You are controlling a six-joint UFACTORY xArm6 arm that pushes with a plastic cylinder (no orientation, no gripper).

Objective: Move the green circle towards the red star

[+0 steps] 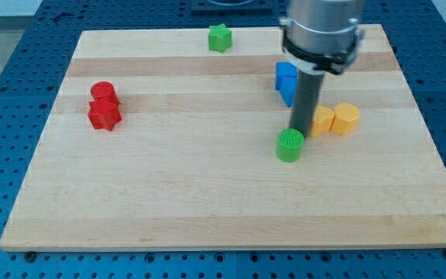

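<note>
Counter (207, 201) first: a pale wooden board of glued strips, smooth and matte, sitting on a blue perforated base. Over at the view's left, two red blocks are touching one another. The red cylinder (102, 91) is behind, and the red star (104, 115) in front of it is our target, points and all.

Moving right along the top edge, a green star (220, 37) sits on its own, well apart from everything. It is not part of this job.

Now the centre-right, where the action is. The green circle (289, 145) is a short ribbed disc-like block standing flat on the wood, well apart from the red star. Right at its upper right edge comes my tip (299, 129), the dark rod dropping straight down, touching or as good as touching the block's far rim. No fingers on this rig at all, folks, so nothing opens, nothing closes, nothing is held; it is pure pushing.

By my judgement that circle is light, rigid plastic, and it will slide easily on the smooth wood. Being round, though, it may roll off the rod sideways unless the push runs through its centre. Contact belongs on its right side, driving toward the view's left.

Further right, two blue blocks (286, 81) are stacked up behind the rod, shapes hard to read. Then two yellow blocks (335, 118) sit side by side, chunky and faceted.
</note>
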